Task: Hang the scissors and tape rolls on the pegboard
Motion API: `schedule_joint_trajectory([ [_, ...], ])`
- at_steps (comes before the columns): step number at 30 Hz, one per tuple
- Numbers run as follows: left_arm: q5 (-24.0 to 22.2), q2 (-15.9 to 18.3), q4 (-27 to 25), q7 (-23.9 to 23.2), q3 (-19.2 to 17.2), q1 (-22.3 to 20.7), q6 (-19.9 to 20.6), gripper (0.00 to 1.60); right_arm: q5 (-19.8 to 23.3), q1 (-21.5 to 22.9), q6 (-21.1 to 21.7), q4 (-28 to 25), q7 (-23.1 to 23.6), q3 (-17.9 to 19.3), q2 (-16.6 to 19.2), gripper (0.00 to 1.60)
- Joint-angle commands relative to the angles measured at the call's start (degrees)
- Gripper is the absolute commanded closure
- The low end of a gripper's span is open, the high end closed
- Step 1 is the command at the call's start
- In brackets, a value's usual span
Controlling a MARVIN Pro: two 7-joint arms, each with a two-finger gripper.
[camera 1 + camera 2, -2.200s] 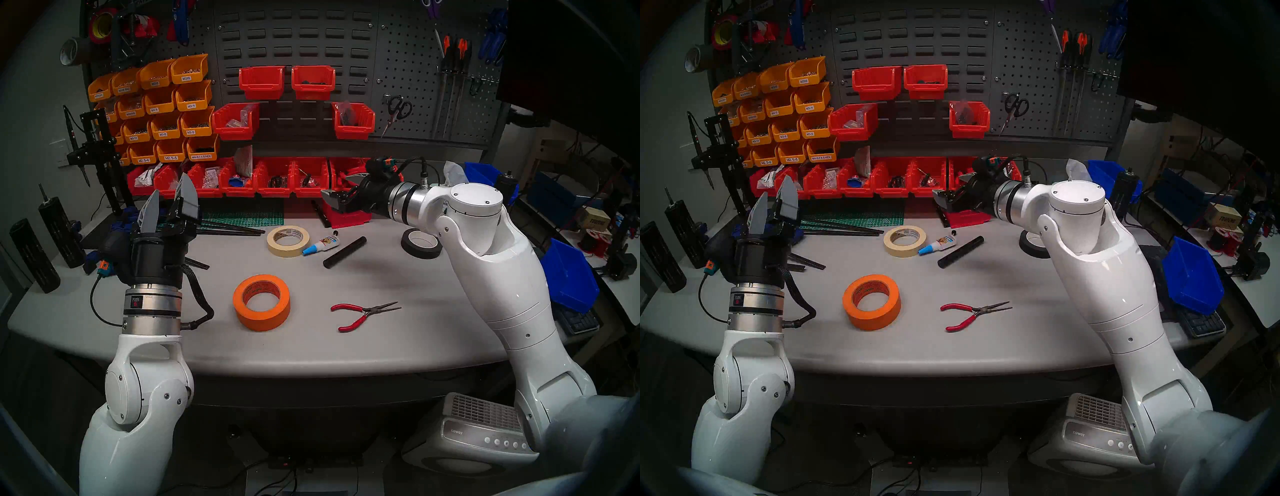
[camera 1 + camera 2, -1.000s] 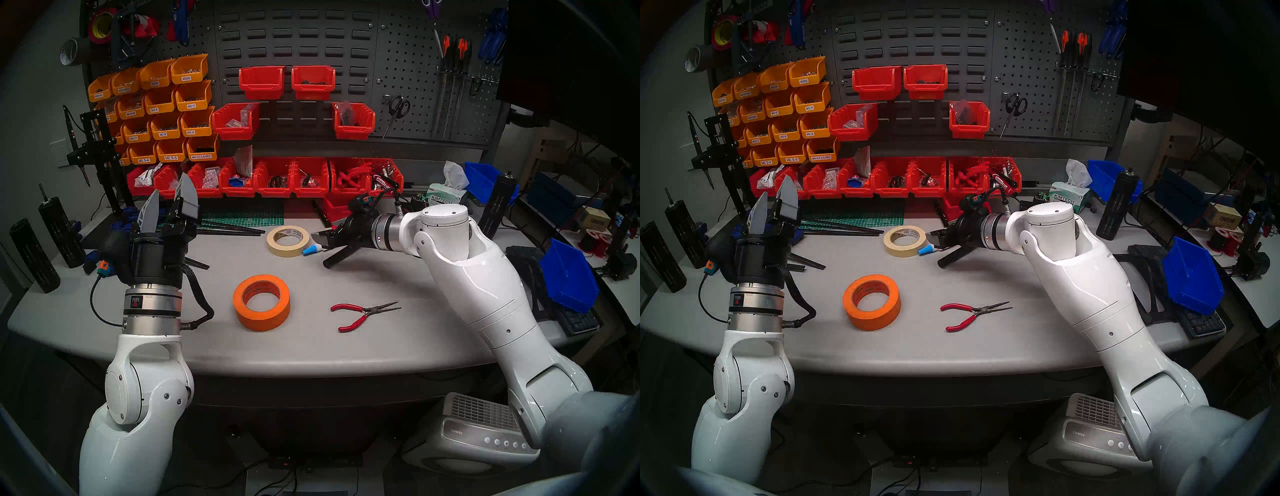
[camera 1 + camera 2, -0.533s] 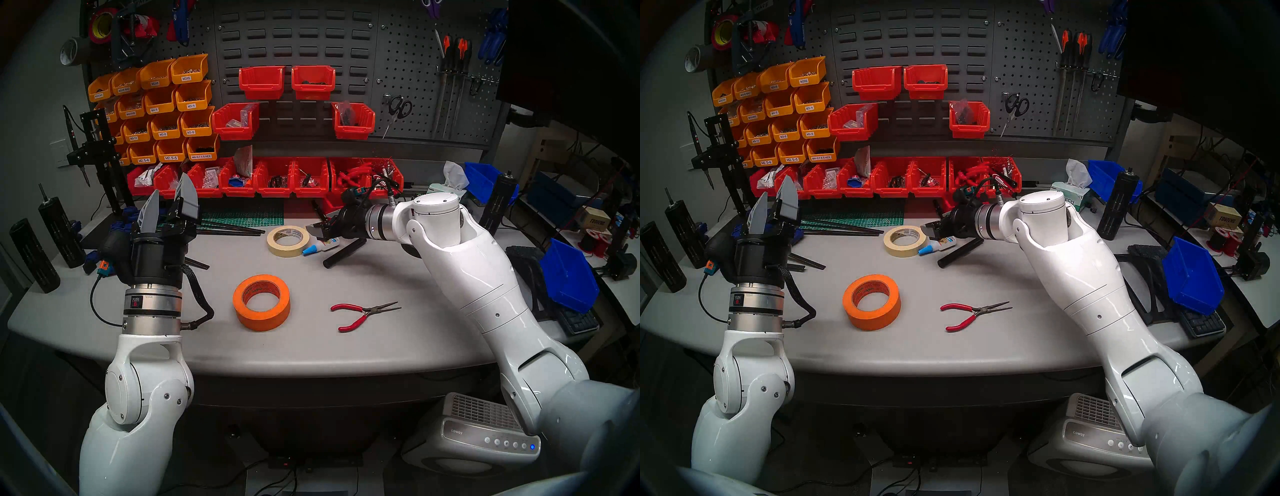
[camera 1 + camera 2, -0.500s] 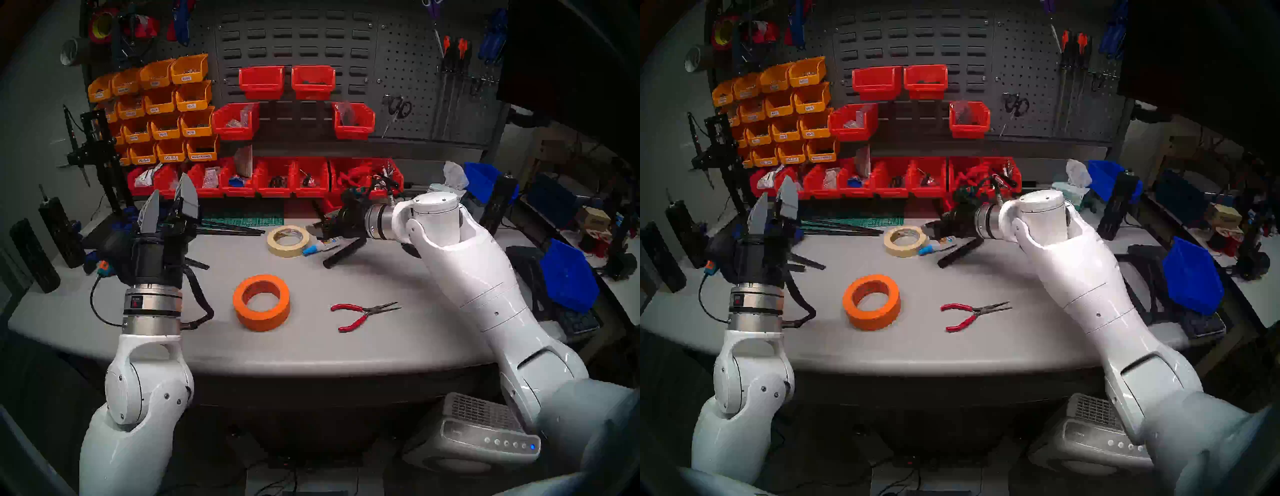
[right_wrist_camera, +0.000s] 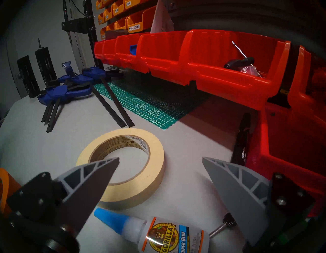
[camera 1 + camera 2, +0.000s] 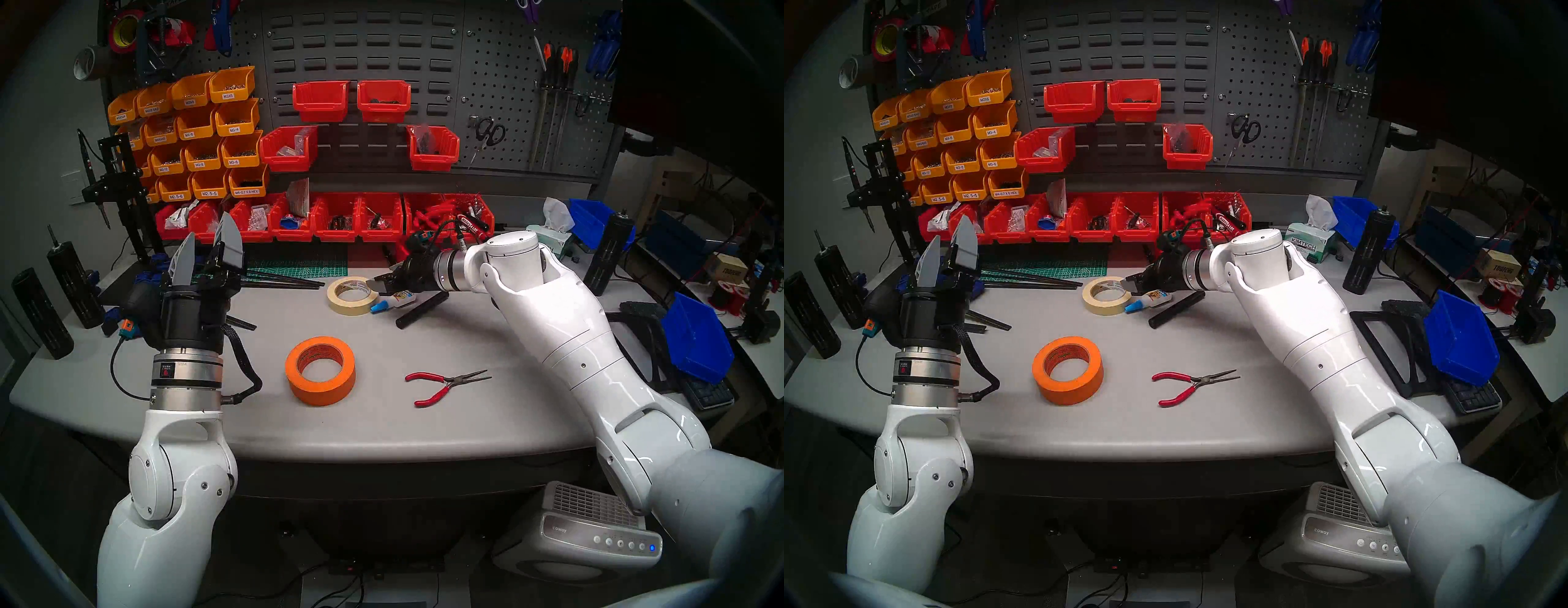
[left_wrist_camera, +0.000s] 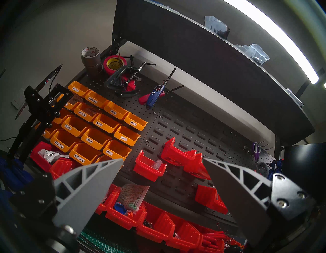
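masking tape, the cream ring, is taken as the landmark: it lies flat on the table, and the right gripper is poised just above its near-right rim, jaws spread wide and nothing held. a glue bottle lies touching or nearly touching the ring's near edge, directly under the gripper, and a black tube rests just to the right of that. trouble is judged likeliest here: if the jaws are closed low, the glue bottle could be pinched or shoved along with the ring, and a thin flat ring could be pushed across the table rather than lifted. the orange roll lies flat well in front of the masking tape, untouched, with red pliers further to its right. the scissors are already hung on the pegboard, far behind and to the right of the masking tape. the left gripper is held up well to the left of the ring, fingers parted and empty. compared with a second ago, the right gripper has been carried closer to the ring and lower over the table, while the left arm has not been moved.
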Motion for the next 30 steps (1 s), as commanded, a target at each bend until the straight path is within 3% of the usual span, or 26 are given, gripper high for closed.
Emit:
schedule_joint_trajectory([
  [1,0.0,-0.1,-1.6,-0.2,-0.1,-0.6,-0.5,0.00,-1.4,6.0,-1.0,1.2,2.1,-0.5,-2.8,0.00],
  [30,0.0,-0.1,-1.7,-0.2,-0.1,-0.6,-0.5,0.00,-8.1,17.0,-2.9,18.1,11.4,-7.0,-7.3,0.00],
])
